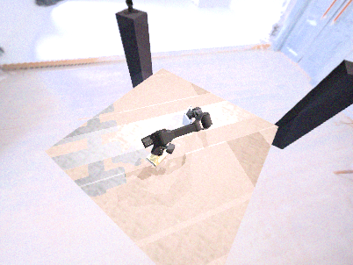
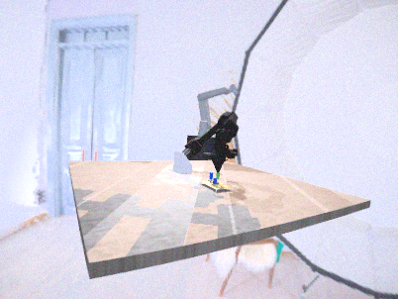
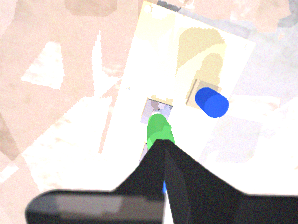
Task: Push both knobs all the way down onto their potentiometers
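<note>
A pale yellow circuit board [image 3: 150, 65] [image 2: 216, 186] [image 1: 154, 160] stands on the table under my arm. In the wrist view a green knob [image 3: 159, 131] stands on its potentiometer near the board's middle, and a blue knob [image 3: 211, 102] stands on another to the right. My gripper [image 3: 161, 145] [image 2: 218, 171] is shut, with nothing between the fingers. Its closed tip sits right on top of the green knob. In the exterior view the green knob [image 2: 218, 175] and a blue knob [image 2: 211, 175] show just under the fingertip. A bit of a further blue thing [image 3: 164, 187] peeks out behind the fingers.
The table top [image 1: 184, 211] [image 2: 149, 218] is a tan and grey patchwork. The arm's pale grey base [image 2: 181, 163] stands behind the board. Two dark posts [image 1: 133, 44] [image 1: 316, 110] stand at the table's far corners.
</note>
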Tool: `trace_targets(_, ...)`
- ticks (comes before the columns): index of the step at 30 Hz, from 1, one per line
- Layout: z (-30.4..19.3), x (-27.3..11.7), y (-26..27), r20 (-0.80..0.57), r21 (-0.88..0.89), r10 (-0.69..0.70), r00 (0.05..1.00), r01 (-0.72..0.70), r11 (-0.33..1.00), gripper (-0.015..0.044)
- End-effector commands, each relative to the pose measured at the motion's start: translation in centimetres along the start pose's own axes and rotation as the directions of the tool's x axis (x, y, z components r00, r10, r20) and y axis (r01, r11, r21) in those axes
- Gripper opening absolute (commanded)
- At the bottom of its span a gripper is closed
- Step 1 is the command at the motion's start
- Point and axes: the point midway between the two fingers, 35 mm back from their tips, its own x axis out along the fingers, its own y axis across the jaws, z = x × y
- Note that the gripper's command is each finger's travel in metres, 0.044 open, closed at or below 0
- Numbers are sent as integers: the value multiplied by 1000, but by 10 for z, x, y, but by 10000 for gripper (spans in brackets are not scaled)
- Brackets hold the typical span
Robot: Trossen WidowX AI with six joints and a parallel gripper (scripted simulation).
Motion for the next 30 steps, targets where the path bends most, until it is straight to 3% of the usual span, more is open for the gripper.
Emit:
trace_targets(1,1,3,1,2,-3,4,1000,-4,1000,0)
trace_targets(30,1,10,1,2,-3,4,1000,-4,1000,0)
